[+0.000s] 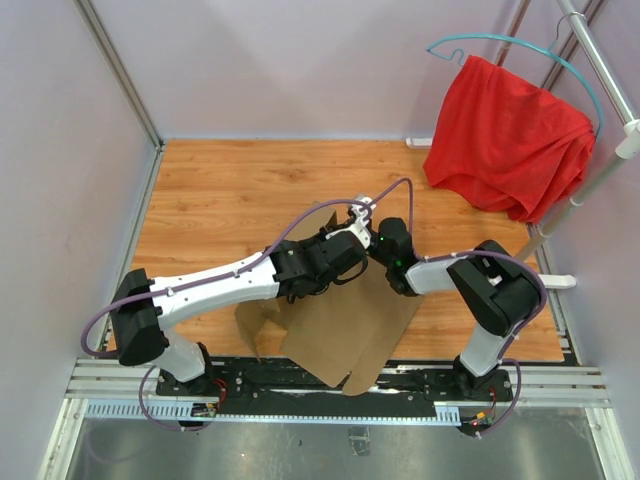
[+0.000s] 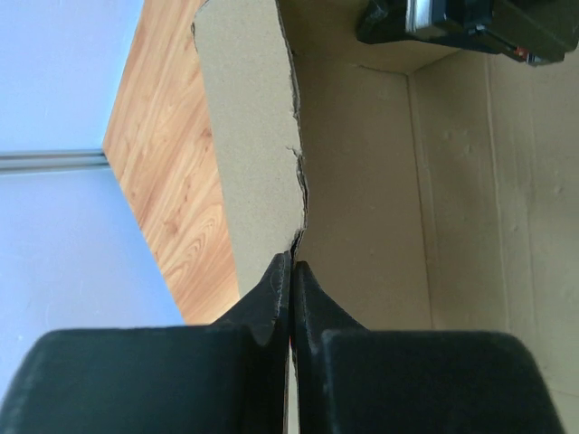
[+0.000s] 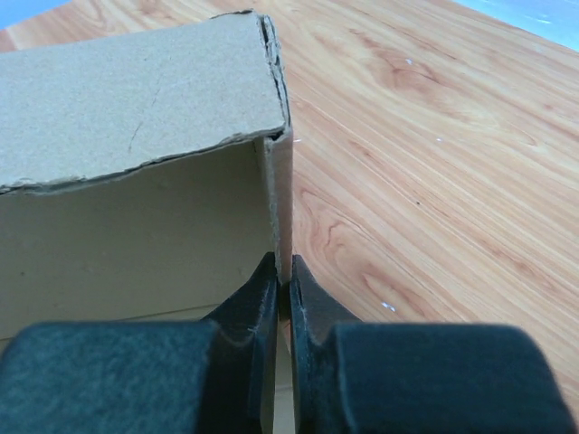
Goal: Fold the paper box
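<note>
The work surface was an orange-brown wood-grain tabletop [image 1: 230,190] under even light. Pale lilac walls [image 1: 60,150] enclosed it on the left, far and right sides, with a metal corner post [image 1: 118,70] at the far left. At the far right, a red cloth [image 1: 505,135] hung from a teal hanger [image 1: 490,37] beside a metal pole [image 1: 600,62]. Slotted aluminium rails [image 1: 570,385] ran along the near edge.

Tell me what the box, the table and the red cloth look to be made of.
The box looks like brown corrugated cardboard, matte and unprinted: ragged fibrous edges, faint flute lines inside. The table shows wood grain with a slight sheen; possibly laminate rather than solid wood. The red cloth seems a soft fabric, going by its draped folds; the fibre cannot be told.
</note>
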Controlling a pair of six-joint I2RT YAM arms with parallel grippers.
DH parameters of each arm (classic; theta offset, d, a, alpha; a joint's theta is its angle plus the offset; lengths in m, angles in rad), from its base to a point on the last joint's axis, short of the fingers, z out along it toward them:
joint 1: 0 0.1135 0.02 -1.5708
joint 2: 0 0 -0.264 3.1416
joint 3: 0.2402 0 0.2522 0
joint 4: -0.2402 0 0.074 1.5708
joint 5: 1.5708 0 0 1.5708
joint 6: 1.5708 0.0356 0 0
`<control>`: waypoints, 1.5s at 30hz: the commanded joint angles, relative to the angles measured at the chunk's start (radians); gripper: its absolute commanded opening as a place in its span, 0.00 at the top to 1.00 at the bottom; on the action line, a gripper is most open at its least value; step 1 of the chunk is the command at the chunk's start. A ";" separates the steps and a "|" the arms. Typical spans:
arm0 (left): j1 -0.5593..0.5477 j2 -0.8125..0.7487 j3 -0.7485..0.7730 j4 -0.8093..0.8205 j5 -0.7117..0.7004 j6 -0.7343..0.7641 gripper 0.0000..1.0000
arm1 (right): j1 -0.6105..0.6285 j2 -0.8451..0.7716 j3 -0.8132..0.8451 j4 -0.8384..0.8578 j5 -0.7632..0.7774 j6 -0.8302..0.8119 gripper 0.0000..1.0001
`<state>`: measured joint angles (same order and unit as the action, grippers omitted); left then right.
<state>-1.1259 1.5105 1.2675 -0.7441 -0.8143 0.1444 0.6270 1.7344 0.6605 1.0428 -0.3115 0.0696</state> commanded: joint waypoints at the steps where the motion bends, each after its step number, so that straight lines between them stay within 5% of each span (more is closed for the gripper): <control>1: -0.019 0.010 0.030 0.029 0.020 -0.036 1.00 | 0.045 -0.006 -0.064 0.003 0.193 -0.013 0.99; 8: -0.020 -0.007 0.019 0.023 -0.080 -0.084 0.85 | 0.044 -0.001 -0.112 0.072 0.263 0.019 0.99; 10: -0.019 -0.026 0.029 0.022 -0.114 -0.127 0.63 | 0.045 -0.003 -0.135 0.104 0.301 0.034 0.99; 12: -0.019 -0.065 0.034 0.035 -0.104 -0.157 0.19 | 0.045 -0.006 -0.158 0.138 0.332 0.045 0.99; 14: -0.020 -0.128 0.020 0.079 -0.065 -0.180 0.02 | 0.045 -0.011 -0.187 0.175 0.363 0.053 0.99; 24: -0.019 -0.736 -0.391 0.604 0.016 -0.273 0.03 | 0.042 -0.109 -0.316 0.255 0.491 0.014 0.99; 26: -0.019 -0.835 -0.471 0.689 0.005 -0.254 0.22 | 0.043 -0.179 -0.311 0.136 0.528 0.013 0.99; 29: -0.020 -0.929 -0.564 0.777 -0.051 -0.233 0.68 | 0.040 -0.298 -0.292 -0.047 0.584 0.022 0.99; 31: -0.019 -0.951 -0.599 0.803 -0.087 -0.225 0.83 | 0.022 -0.363 -0.275 -0.153 0.597 0.029 0.99; 32: -0.019 -0.954 -0.611 0.813 -0.101 -0.221 0.83 | 0.009 -0.392 -0.263 -0.203 0.594 0.036 0.99; 34: -0.019 -0.950 -0.632 0.831 -0.108 -0.220 0.57 | -0.022 -0.435 -0.235 -0.305 0.590 0.052 0.99; 38: -0.020 -0.931 -0.657 0.846 -0.105 -0.234 0.36 | -0.113 -0.520 -0.220 -0.427 0.532 0.124 0.99; 45: -0.019 -0.930 -0.726 0.815 -0.171 -0.344 0.31 | -0.222 -0.546 -0.181 -0.559 0.404 0.229 0.99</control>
<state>-1.1412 0.5789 0.5812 0.0513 -0.9024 -0.1097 0.4316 1.1900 0.4210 0.5903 0.1665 0.2192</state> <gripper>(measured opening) 0.703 0.056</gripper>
